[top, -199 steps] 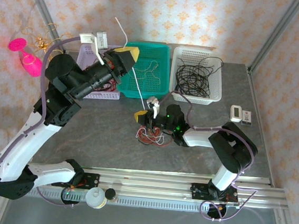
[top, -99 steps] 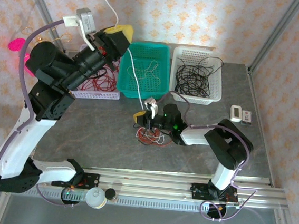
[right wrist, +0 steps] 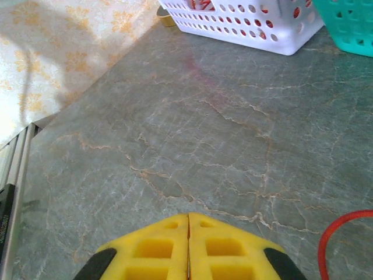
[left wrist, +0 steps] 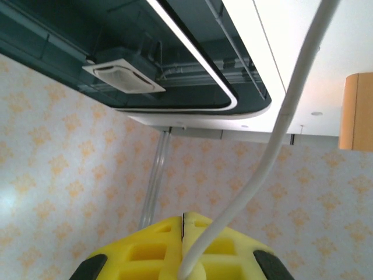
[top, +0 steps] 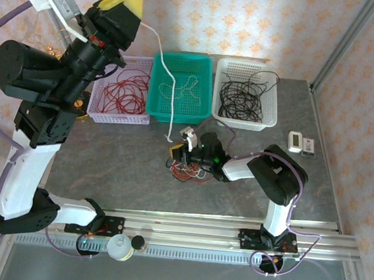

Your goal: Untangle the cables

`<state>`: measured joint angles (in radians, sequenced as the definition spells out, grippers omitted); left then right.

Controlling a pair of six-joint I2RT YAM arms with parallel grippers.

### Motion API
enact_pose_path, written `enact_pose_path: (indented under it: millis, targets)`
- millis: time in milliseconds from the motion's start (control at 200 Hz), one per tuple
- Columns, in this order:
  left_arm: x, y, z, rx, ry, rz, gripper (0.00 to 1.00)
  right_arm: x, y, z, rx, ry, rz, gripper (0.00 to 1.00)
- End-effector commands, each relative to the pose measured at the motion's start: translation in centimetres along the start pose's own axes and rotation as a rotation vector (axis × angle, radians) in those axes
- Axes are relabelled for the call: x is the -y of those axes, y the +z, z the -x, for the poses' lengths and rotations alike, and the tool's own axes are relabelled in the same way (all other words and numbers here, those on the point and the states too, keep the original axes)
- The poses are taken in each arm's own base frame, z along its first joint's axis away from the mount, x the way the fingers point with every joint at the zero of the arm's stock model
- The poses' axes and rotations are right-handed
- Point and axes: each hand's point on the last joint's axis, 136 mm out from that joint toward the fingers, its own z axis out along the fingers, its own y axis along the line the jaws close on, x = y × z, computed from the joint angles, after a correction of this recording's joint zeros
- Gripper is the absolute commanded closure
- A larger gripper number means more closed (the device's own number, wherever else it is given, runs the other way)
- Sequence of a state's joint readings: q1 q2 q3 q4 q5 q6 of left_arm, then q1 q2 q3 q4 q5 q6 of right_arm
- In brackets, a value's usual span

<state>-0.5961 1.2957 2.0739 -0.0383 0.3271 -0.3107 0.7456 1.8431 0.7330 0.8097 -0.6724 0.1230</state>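
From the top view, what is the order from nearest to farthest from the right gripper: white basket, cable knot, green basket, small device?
1. Cable knot, right beside the right gripper.
2. Green basket, behind it.
3. White basket, back right.
4. Small device, far right.

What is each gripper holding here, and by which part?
Left gripper pinches the white cable at its raised part; right gripper, shut, shows nothing in its grip.
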Motion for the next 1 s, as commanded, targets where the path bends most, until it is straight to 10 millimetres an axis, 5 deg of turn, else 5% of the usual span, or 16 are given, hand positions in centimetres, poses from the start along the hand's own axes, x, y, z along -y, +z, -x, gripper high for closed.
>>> enact_pose_path:
  millis: [0, 230, 440, 716, 996]
  targets:
    - [0.5, -0.2, 2.6, 0.081, 0.058, 0.01, 1.0, 0.7, 0.2, -1.1, -0.02, 0.004, -0.034, 0.9]
    - [-1.9, 0.3, 1.1, 0.048, 0.086, 0.125, 1.0, 0.6, -1.2, 0.0, -0.007, 0.006, -0.093, 0.78]
    - [-4.1, 1.2, -1.4, -0.003, 0.142, 0.2, 1.0, -1.1, -3.9, 4.1, 0.079, -0.018, -0.126, 0.64]
    - [-8.5, 3.3, -4.5, -0.038, 0.234, 0.352, 1.0, -2.7, -8.3, 8.2, 0.169, -0.019, -0.218, 0.59]
    - [-14.2, 7.0, -6.0, 0.023, 0.215, 0.391, 1.0, -3.8, -13.1, 7.9, 0.18, 0.042, -0.286, 0.58]
